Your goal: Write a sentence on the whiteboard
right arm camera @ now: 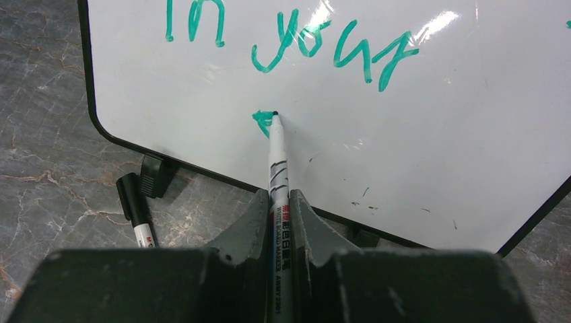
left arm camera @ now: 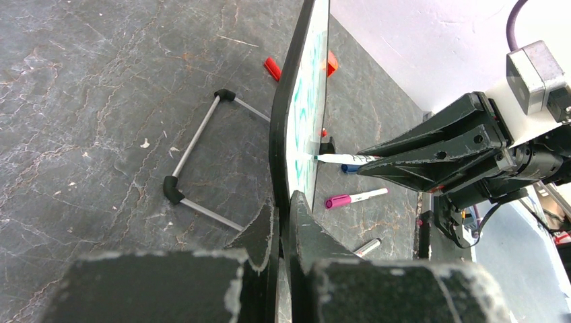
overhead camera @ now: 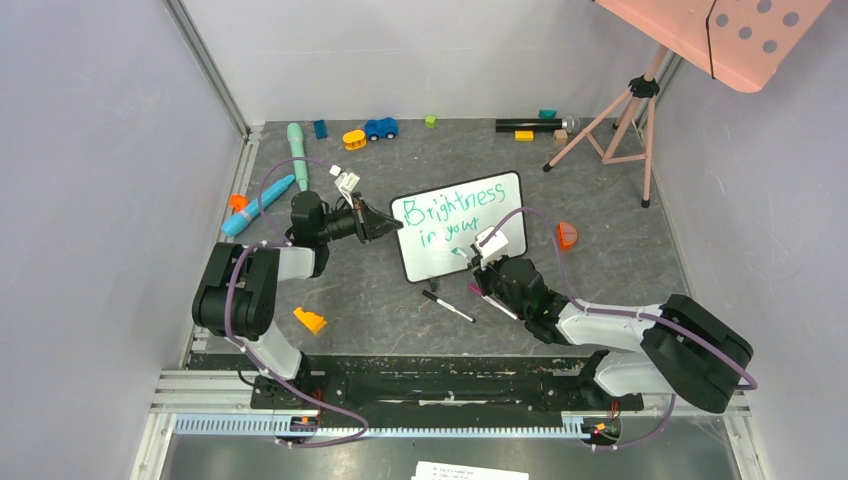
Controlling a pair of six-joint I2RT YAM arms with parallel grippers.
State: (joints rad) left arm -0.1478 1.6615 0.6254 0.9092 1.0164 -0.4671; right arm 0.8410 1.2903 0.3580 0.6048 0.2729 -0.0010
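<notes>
While my left hand (left arm camera: 283, 212) clamps the whiteboard (left arm camera: 301, 101) propped on the tabletop (left arm camera: 101, 101), my right hand (right arm camera: 276, 202), closed on the marker (right arm camera: 276, 158), should press lightly starting line three of the sentence (overhead camera: 447, 208).

— Top view?
— High behind the arms, looking down over the whole grey stone-patterned counter (overhead camera: 380, 290).
— Wrist views?
— Very near: left sees the black-framed white whiteboard (left arm camera: 283, 134) edge-on, right faces its front. All share it.

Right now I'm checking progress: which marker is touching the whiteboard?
The marker clamped in the right fingers, tip on the whiteboard; the black-capped one lies on the table.
</notes>
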